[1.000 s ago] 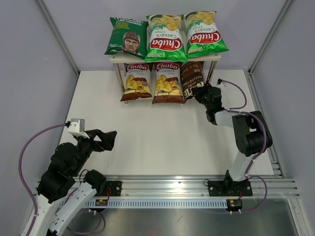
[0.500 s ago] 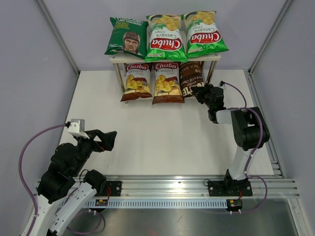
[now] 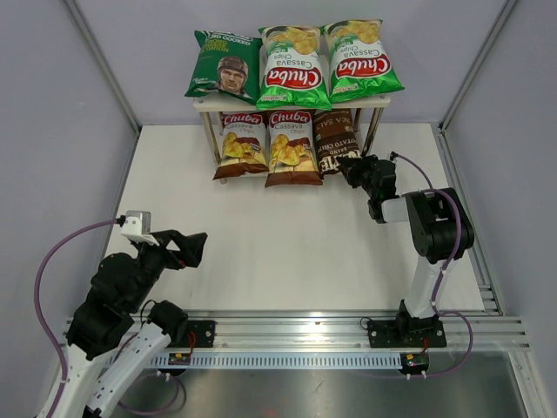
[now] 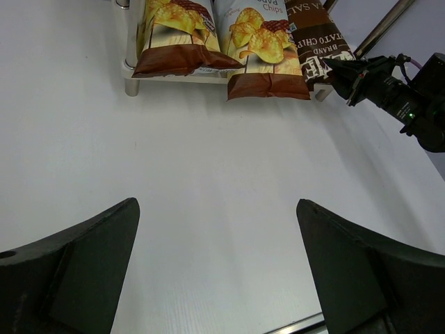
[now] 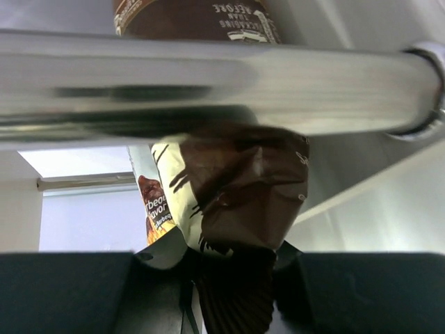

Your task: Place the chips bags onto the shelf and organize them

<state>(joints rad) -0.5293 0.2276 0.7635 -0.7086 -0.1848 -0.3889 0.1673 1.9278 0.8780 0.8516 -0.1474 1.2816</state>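
Top external shows all six bags on the shelf (image 3: 202, 103) at 12 o'clock of the table (image 3: 261, 226). Top tier: dark green bag (image 3: 224, 65), middle green Chuba (image 3: 293, 65), right green Chuba (image 3: 361, 59). Lower tier: left brown Chuba (image 3: 242, 144), middle brown Chuba (image 3: 292, 148), and the Kettle bag (image 3: 338, 139) at right, skewed, with its near end poking out toward 5 o'clock.

Only the right wrist shows the grip. The right gripper (image 5: 233, 278) pinches the Kettle bag's crimped end, and a blurred silver bar (image 5: 208, 76) crosses above it.

Left wrist: the left gripper (image 4: 222, 271) is spread wide, holds nothing and looks at the lower tier.

The right forearm lies low, pointing to 10 o'clock. The left arm is folded at 7 o'clock, well apart from the shelf.

The Kettle bag sits just beside the middle brown Chuba, with the front right leg (image 3: 372, 131) near its 3 o'clock side. Bare table lies between the shelf and the arm bases.
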